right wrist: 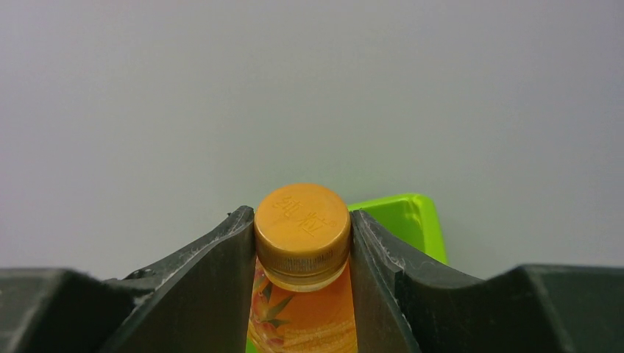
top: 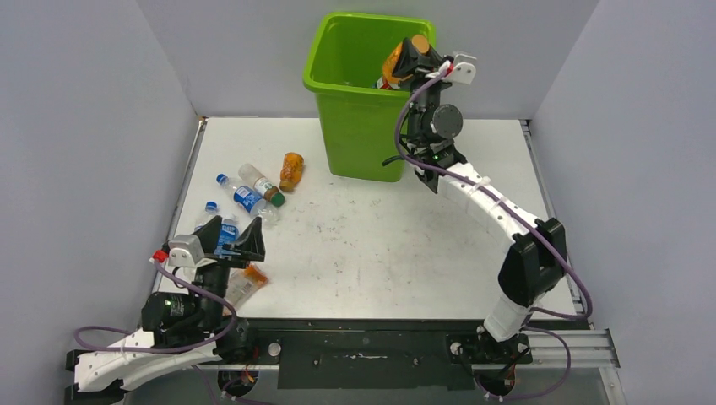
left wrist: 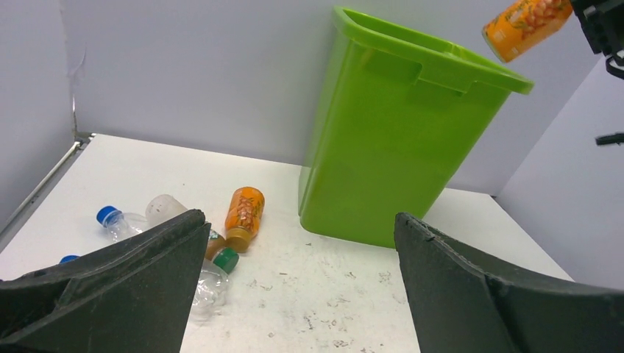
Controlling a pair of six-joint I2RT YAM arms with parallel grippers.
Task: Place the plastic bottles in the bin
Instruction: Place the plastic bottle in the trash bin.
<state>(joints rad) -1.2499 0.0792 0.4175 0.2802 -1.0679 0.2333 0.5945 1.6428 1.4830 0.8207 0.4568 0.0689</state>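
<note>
My right gripper (top: 414, 56) is shut on an orange plastic bottle (top: 393, 67), which hangs tilted over the right rim of the lime-green bin (top: 359, 110). In the right wrist view the fingers (right wrist: 221, 272) clamp the bottle just under its orange cap (right wrist: 302, 224), with a bin corner (right wrist: 408, 220) below. Near the front left, my left gripper (top: 230, 240) stands open and empty well above the table. Ahead of it lie an orange bottle (left wrist: 245, 212), a clear bottle with a green cap (left wrist: 213, 268) and one with a blue cap (left wrist: 116, 220).
More bottles lie at the left: a blue-labelled one (top: 246, 199), one beside the left gripper (top: 208, 216), and a crushed orange-capped one (top: 246, 283) by the left arm. Grey walls close in the back and both sides.
</note>
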